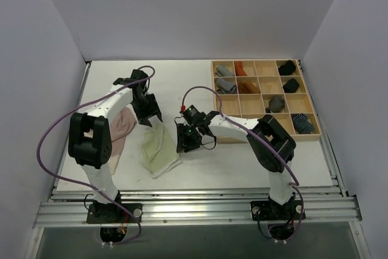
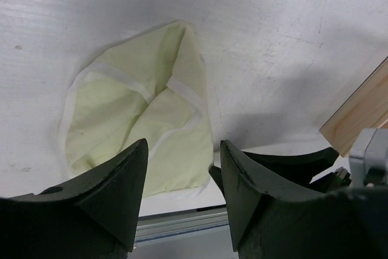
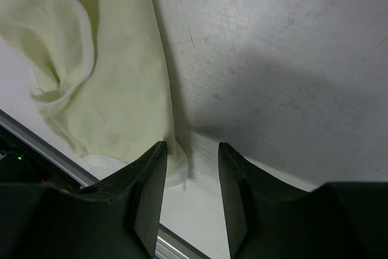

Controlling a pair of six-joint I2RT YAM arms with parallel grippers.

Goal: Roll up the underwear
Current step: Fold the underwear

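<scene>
Pink underwear (image 1: 123,124) partly behind left arm (image 1: 91,139), edges unclear.

The white table (image 1: 182,83) fills the middle of the top view, its surface scuffed and faintly scratched; a pale yellow-green brief (image 1: 160,148) lies flat and loosely folded on it, left of centre and toward the lower edge. Just beside that, further left, a dusty pink brief (image 1: 121,127) lies spread on the same surface, partly hidden; a wooden compartment tray (image 1: 254,94) sits on the table at the upper right.
</scene>
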